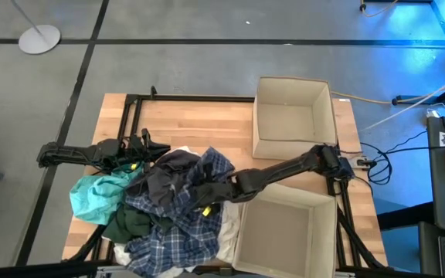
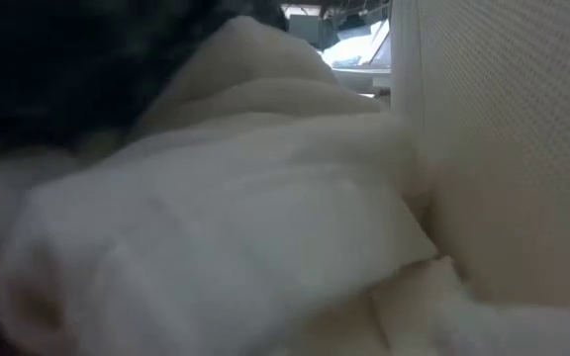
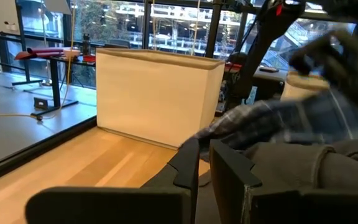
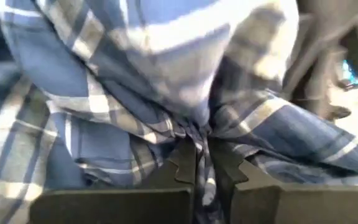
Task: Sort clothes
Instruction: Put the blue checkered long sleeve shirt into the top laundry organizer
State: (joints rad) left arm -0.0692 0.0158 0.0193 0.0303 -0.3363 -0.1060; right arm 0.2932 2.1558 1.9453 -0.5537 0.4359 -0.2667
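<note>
It was a lab: grey concrete floor marked with dark tape, loose cables, large glass windows.

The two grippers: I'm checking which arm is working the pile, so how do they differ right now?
The right gripper is shut on the plaid garment, with a fold pinched between its fingers; the left gripper is shut on nothing. The right one reaches into the middle of the clothes pile, the left one sits at the pile's edge, pointing toward the far cardboard box. Both are dark two-finger grippers well above the wooden table.
</note>
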